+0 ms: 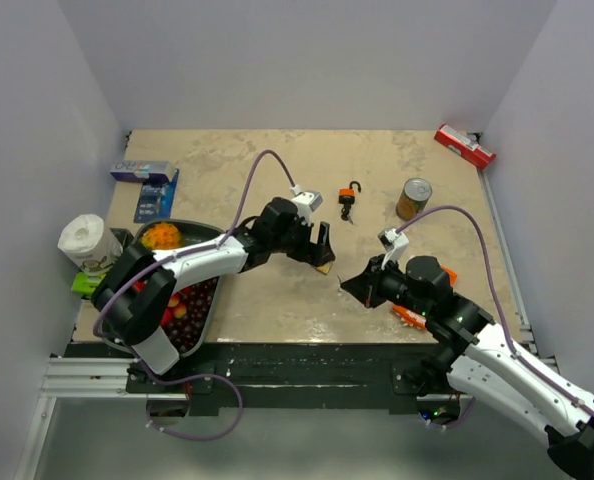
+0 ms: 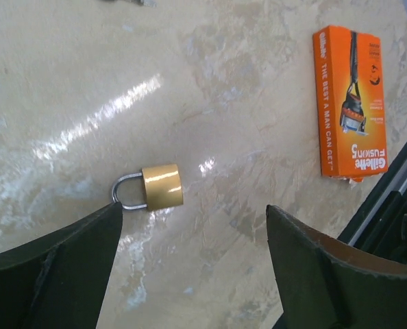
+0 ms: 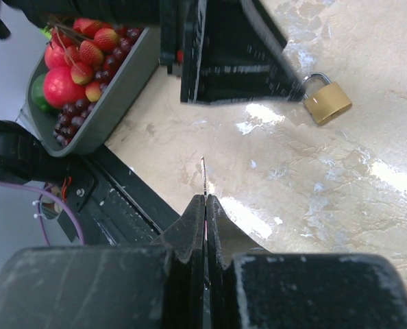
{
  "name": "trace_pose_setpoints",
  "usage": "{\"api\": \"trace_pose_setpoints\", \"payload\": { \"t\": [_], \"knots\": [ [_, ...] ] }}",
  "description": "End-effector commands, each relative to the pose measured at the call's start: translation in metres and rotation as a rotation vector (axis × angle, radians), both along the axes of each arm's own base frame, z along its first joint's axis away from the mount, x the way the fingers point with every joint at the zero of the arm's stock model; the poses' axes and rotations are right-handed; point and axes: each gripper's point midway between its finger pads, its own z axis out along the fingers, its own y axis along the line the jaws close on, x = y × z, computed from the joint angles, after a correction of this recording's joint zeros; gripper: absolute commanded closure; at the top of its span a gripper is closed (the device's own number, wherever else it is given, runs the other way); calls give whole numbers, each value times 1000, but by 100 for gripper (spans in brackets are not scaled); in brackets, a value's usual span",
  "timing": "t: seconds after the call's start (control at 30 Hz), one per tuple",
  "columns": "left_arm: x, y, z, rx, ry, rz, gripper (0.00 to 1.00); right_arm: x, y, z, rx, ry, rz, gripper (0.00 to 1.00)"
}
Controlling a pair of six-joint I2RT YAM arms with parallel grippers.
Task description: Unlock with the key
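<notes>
Walls [image 1: 277,60] of pale grey box in a glossy beige marbled table [image 1: 277,160], where the left gripper [image 2: 193,209] hangs with jaws wide apart over a brass padlock [image 2: 162,186] lying flat. The right gripper [image 3: 205,199], pressed shut on the key [image 3: 203,171], shows only its thin blade tip. The padlock likely needs steadying, keyhole turned toward that blade, before insertion.
</notes>
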Motion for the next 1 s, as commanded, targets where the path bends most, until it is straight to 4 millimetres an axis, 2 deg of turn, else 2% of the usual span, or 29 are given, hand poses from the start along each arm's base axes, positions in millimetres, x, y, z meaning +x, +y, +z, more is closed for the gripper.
{"api": "trace_pose_setpoints", "payload": {
  "t": [0.0, 0.23, 0.4, 0.6, 0.83, 0.97],
  "knots": [
    [-17, 3, -22, -44, 125, 46, 11, 7, -2, 5, 9, -10, -38, 100],
    [-24, 5, -41, -36, 170, 45, 11, 6, -5, 2, 8, -5, -50, 100],
    [-26, -4, -56, -61, 214, 26, 11, 6, -3, 1, 10, 2, -48, 100],
    [-12, -10, -72, -34, 208, 51, 11, 5, -6, 1, 9, -1, -53, 100],
    [12, -20, -77, 8, 160, 59, 11, 5, -9, 1, 9, -3, -69, 100],
    [15, -25, -80, 3, 161, 51, 11, 5, -11, -2, 6, -2, -77, 100]
  ]
}}
